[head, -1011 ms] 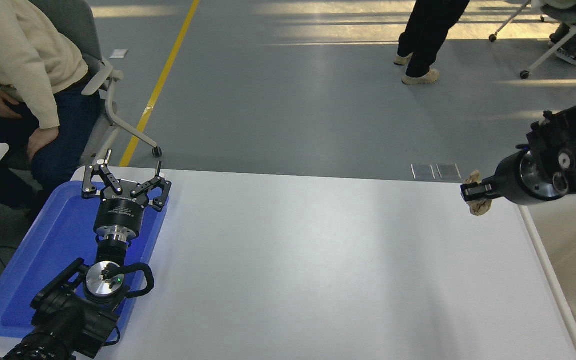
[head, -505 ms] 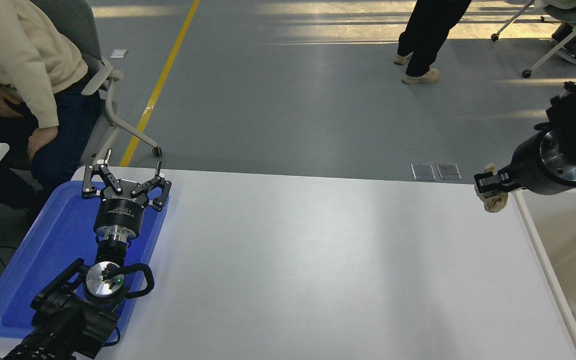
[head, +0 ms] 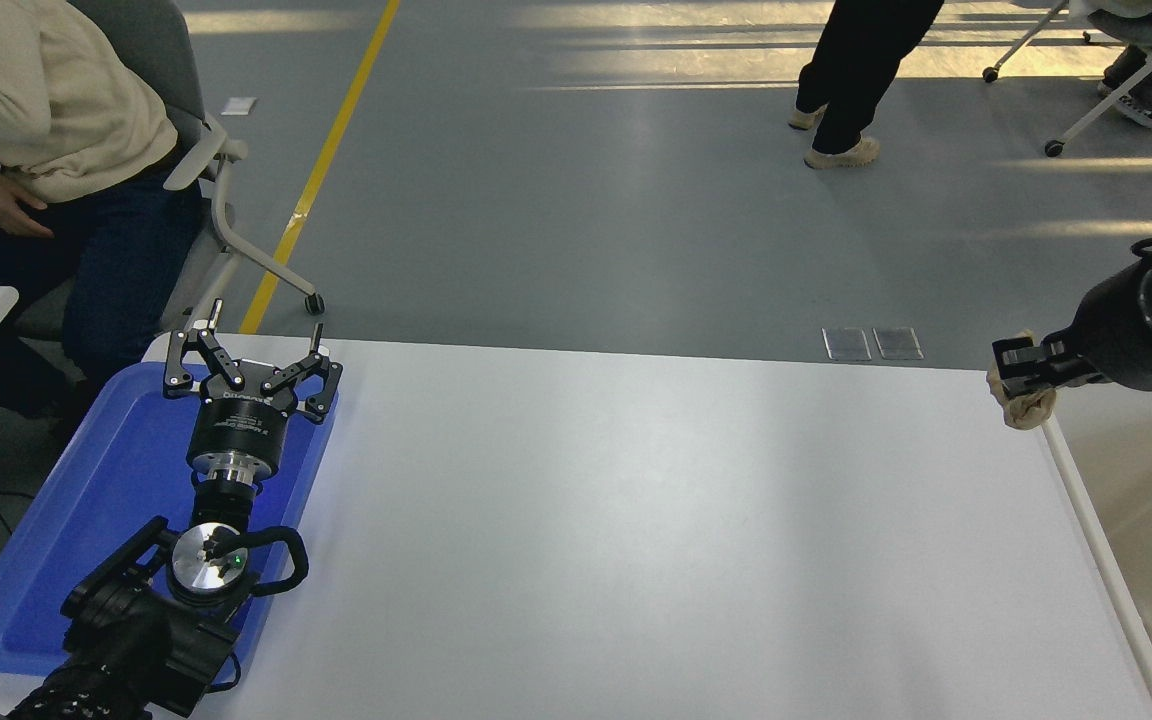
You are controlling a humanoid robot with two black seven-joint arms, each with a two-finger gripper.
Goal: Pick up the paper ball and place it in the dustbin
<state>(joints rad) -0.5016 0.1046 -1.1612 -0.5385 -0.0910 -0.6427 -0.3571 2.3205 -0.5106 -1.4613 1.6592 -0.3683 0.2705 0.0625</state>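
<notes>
One white desk [head: 636, 540]. One dustbin [head: 1101, 540] at 3 o'clock. One blue tray [head: 56, 560] at 8 o'clock, beneath parked left claw [head: 251, 365], fingers spread apart. Right claw [head: 1016, 362] at 3 o'clock, clamped on one paper ball [head: 1026, 405], hanging right at bin's near rim. Risk: letting go too soon, ball likely striking rim and rolling onto desk. Two claws, one ball.

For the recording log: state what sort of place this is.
Likely a robotics lab or workshop hall: grey floor with a yellow line, wheeled office chairs, and a white table for the robot.
</notes>
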